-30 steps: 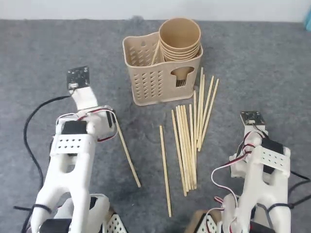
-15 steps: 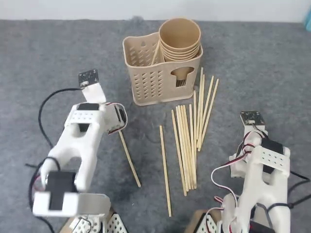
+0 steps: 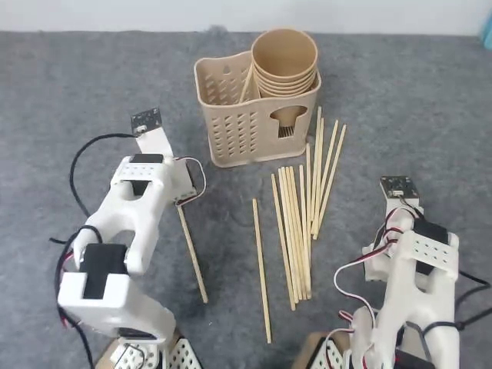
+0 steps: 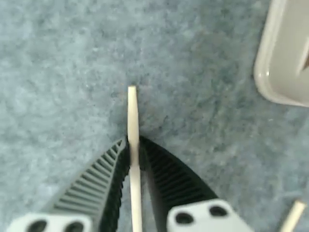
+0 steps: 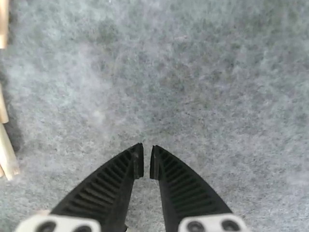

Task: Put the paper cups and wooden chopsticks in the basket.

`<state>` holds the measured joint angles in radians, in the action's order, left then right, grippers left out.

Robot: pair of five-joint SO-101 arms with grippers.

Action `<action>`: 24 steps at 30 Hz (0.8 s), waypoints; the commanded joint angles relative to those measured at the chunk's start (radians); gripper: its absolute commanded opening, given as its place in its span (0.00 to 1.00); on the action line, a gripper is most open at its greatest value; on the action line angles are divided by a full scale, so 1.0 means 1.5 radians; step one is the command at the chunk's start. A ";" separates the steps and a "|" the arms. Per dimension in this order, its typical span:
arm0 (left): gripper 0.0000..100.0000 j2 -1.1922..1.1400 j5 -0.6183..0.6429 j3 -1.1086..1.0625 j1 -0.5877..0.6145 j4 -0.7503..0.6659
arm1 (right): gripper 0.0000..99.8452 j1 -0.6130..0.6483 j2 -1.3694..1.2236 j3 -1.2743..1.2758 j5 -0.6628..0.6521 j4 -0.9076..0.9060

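High view, over the last second: the left gripper has come down to the mat left of the basket [image 3: 238, 134], which has stayed at upper centre. The left gripper [image 4: 133, 141] is clamped on one chopstick [image 3: 192, 254], pinched near its upper end. The stick's free end has swung left across the grey mat [image 3: 69, 84] and now trails down-frame, left of centre. Left wrist view agrees: both pads pressed against the stick, a short tip projecting past them, a corner of the basket near. Judgement: grasp step under way, stick not yet over the rim; it will need lifting and tipping to go in. Right arm [image 3: 411, 261] unmoved at lower right; right gripper [image 5: 143, 160] has its tips drawn together on nothing, over bare mat. Counts. Paper cups [image 3: 284, 54]: one nested stack, about five rims showing, already in the basket's right compartment. Chopsticks: one leaning stick [image 3: 246, 83] inside the basket beside the cups, one in the left gripper, one lone stick [image 3: 261, 269] lying low centre, plus a loose bundle [image 3: 296, 231] below and right of the basket, roughly ten; overlap prevents an exact count. Cups look done; most chopsticks remain.
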<state>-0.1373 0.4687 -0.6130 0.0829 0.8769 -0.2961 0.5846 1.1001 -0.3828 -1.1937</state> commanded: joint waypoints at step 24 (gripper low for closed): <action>0.01 0.568 -0.061 0.174 0.081 -0.253 | 0.05 -0.006 0.009 -0.006 -0.007 -0.005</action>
<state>0.6483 0.4549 -0.3890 0.2102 0.7618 -0.2961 0.5846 1.1001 -0.3828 -1.1937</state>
